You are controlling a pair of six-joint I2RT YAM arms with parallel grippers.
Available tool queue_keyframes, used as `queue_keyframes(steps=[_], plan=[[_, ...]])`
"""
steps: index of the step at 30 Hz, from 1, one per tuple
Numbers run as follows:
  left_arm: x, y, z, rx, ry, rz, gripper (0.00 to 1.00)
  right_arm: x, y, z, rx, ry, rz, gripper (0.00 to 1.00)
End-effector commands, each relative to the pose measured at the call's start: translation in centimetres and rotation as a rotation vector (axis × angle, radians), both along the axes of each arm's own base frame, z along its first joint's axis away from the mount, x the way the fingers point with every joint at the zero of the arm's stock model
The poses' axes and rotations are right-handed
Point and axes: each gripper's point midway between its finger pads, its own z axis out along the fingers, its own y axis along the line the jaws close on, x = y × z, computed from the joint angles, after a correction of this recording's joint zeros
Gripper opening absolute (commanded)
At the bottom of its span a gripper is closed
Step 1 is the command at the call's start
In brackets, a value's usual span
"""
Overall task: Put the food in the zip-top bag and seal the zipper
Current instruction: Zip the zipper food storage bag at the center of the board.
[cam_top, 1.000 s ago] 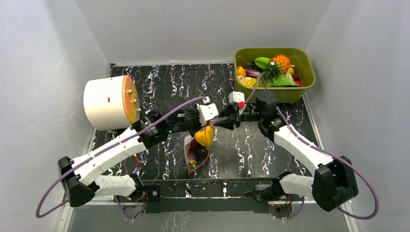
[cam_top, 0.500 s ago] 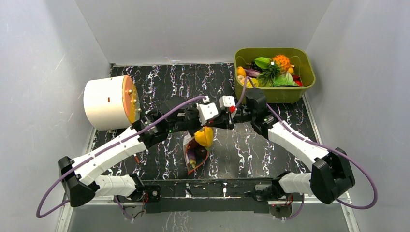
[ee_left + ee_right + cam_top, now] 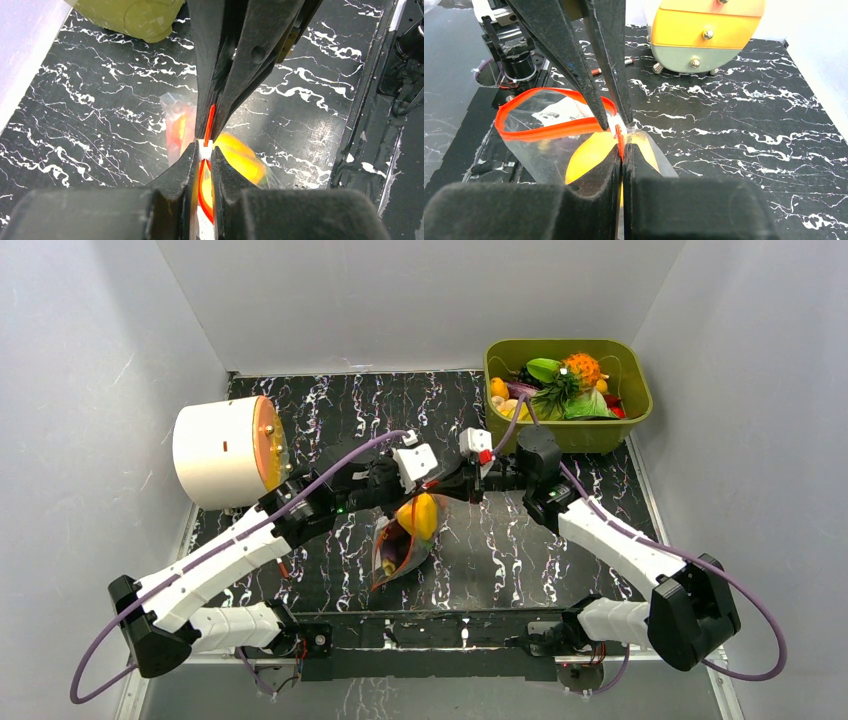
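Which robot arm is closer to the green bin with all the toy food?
Right. The right arm bends just in front of the green bin; the left arm reaches in from the left side, beside the white drum.

A black tabletop (image 3: 330, 410) veined in white is lying beneath the fingers (image 3: 589, 200) and spreading out on every side of them, while plain pale grey walls (image 3: 420, 300) are closing it in beyond them and to either side, and even, diffuse light is falling across all of it.
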Motion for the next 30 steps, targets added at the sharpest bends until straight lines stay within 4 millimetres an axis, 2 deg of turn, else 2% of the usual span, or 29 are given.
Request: queue_keyframes(steps=[1, 12, 21, 23, 26, 30], plan=[[-0.8, 2.2, -2.7, 0.08, 0.104, 0.022, 0.0, 0.4, -0.7, 5.2, 0.112, -0.159, -0.047, 0.0], [-0.5, 2.6, -2.0, 0.031, 0.135, 0.04, 0.0, 1.6, -2.0, 6.5, 0.142, -0.164, -0.152, 0.0], [-1.0, 3.0, -1.9, 0.02, 0.144, 0.042, 0.0, 2.7, -3.3, 5.5, 0.144, -0.112, -0.225, 0.0], [-1.2, 3.1, -2.0, 0.014, 0.145, 0.04, 0.0, 2.4, -3.3, 5.2, 0.125, -0.119, -0.214, 0.0], [-1.3, 2.6, -1.7, -0.009, 0.143, 0.016, 0.0, 1.1, -2.9, 4.4, 0.081, -0.118, -0.111, 0.0], [-1.0, 2.1, -1.8, -0.01, 0.138, 0.004, 0.0, -0.2, -2.4, 3.8, 0.051, -0.105, -0.02, 0.23]])
